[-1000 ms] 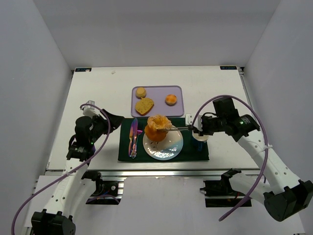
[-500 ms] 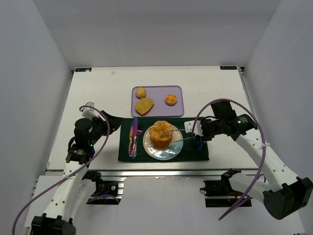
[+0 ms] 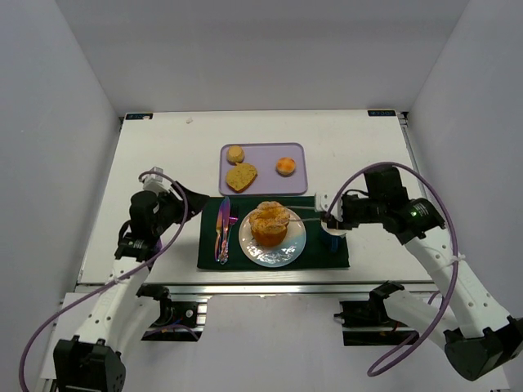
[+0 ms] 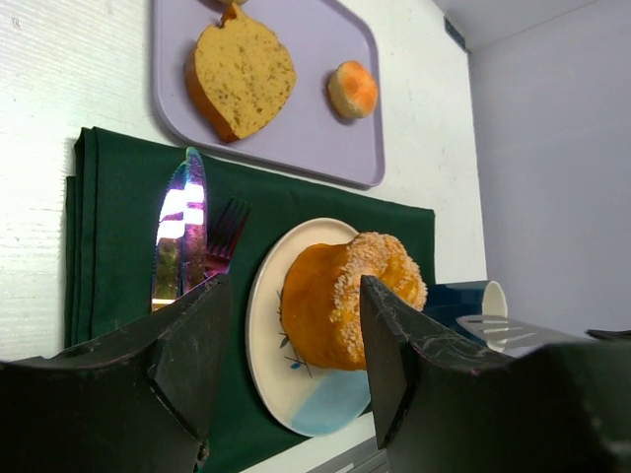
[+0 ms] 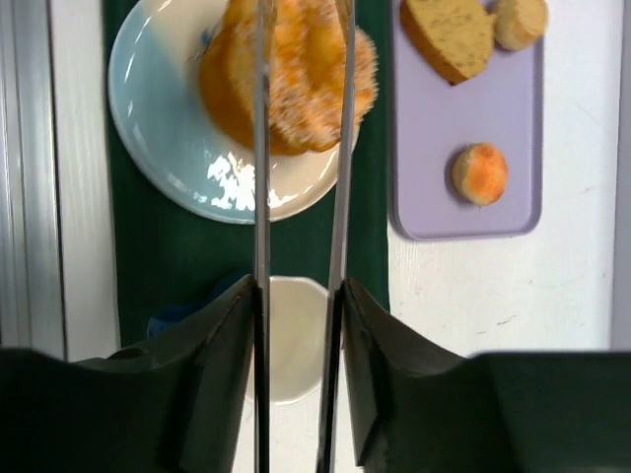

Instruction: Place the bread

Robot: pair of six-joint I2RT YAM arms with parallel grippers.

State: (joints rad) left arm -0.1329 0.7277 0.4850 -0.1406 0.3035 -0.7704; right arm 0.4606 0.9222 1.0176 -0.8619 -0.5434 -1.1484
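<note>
Large swirled golden-orange bread (image 3: 269,224) resting on round white-and-blue plate (image 3: 290,249); right hand (image 3: 324,212) prongs apart over it; left hand (image 4: 291,365) apart, empty.

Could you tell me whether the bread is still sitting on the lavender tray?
No, the bread sits on the white plate, nearer than the lavender tray.
</note>
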